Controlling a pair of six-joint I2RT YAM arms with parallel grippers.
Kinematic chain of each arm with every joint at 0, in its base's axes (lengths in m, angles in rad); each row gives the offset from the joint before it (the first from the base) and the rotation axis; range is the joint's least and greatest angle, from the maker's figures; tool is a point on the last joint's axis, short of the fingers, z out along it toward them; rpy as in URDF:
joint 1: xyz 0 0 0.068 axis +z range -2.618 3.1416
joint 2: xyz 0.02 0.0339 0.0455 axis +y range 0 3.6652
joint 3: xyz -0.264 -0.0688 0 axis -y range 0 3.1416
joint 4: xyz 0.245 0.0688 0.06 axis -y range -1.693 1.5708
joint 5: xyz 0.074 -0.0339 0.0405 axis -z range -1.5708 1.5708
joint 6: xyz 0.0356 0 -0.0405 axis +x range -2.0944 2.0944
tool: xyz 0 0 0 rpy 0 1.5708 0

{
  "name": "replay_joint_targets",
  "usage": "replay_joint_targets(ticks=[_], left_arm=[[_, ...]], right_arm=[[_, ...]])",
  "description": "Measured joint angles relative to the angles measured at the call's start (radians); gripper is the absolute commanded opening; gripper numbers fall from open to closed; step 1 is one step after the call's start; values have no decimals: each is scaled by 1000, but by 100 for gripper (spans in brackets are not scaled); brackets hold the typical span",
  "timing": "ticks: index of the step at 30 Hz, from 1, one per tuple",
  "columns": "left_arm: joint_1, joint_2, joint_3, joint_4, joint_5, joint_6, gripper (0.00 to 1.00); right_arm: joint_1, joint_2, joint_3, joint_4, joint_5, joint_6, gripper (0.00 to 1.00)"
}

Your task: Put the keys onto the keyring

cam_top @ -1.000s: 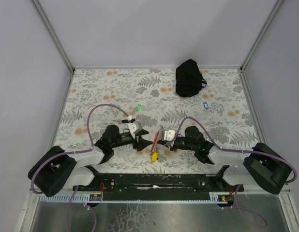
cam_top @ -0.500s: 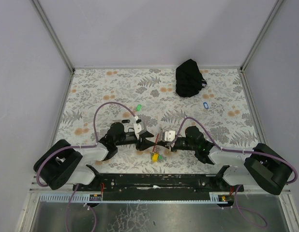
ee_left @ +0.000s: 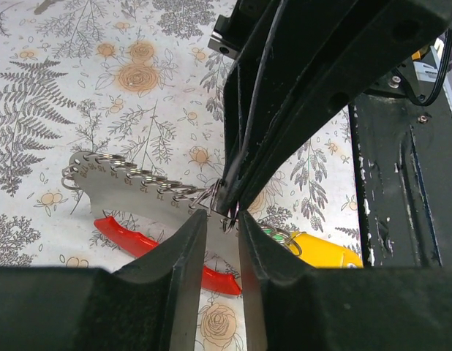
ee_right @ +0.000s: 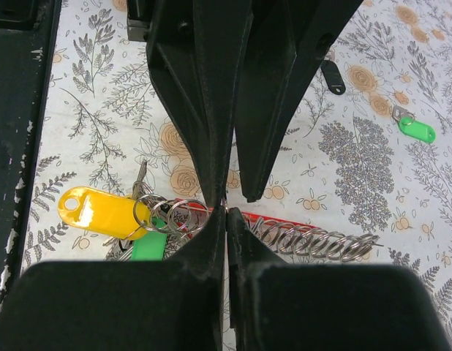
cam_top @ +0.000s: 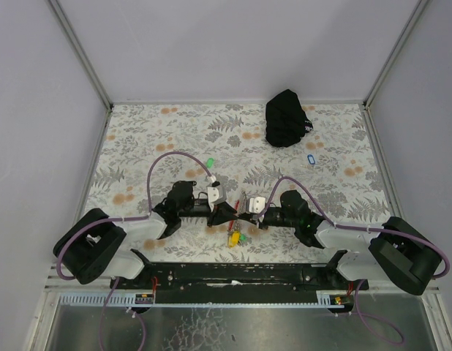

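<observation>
The keyring (cam_top: 237, 232) lies between my grippers: red strap (ee_left: 127, 232), silvery strip of small rings (ee_left: 131, 186), yellow tag (ee_right: 91, 210) and a green tag (ee_right: 145, 245). My right gripper (cam_top: 245, 213) is shut on a thin ring of the bunch (ee_right: 226, 213). My left gripper (cam_top: 224, 213) faces it, its jaws a narrow gap apart at the strip's end (ee_left: 222, 223), holding nothing that I can see. The green key (cam_top: 209, 162) lies loose behind the left arm, and also shows in the right wrist view (ee_right: 416, 130). The blue key (cam_top: 309, 159) lies far right.
A black pouch (cam_top: 286, 117) sits at the back right. A small black oblong piece (ee_right: 332, 77) lies near the green key. The black base rail (cam_top: 233, 274) runs along the near edge. Grey walls close in the floral table (cam_top: 138, 139).
My left gripper has moved right, up to the right gripper and the keyring. The right gripper has stayed shut on the bunch, almost still.
</observation>
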Motion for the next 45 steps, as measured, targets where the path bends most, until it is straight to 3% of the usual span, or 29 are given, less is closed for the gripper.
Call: replay_joint_targets(ticks=[13,19,23,29,40,45], left_arm=[[-11,0,25,-74,2,37,16],[-12,2,29,-80,4,45,0],[-13,6,32,-85,3,53,0],[-20,1,32,-86,-19,53,0],[-20,-24,27,-123,-96,55,0],[-20,-39,20,-127,-111,56,0]], right_arm=[[-5,0,0,-7,0,1,0],[-6,-1,-1,-7,-1,3,0],[-11,-2,-1,-8,-1,8,1],[-11,-16,-3,-24,2,11,17],[-11,-72,-5,-6,6,8,20],[-11,-85,-8,-6,37,12,38]])
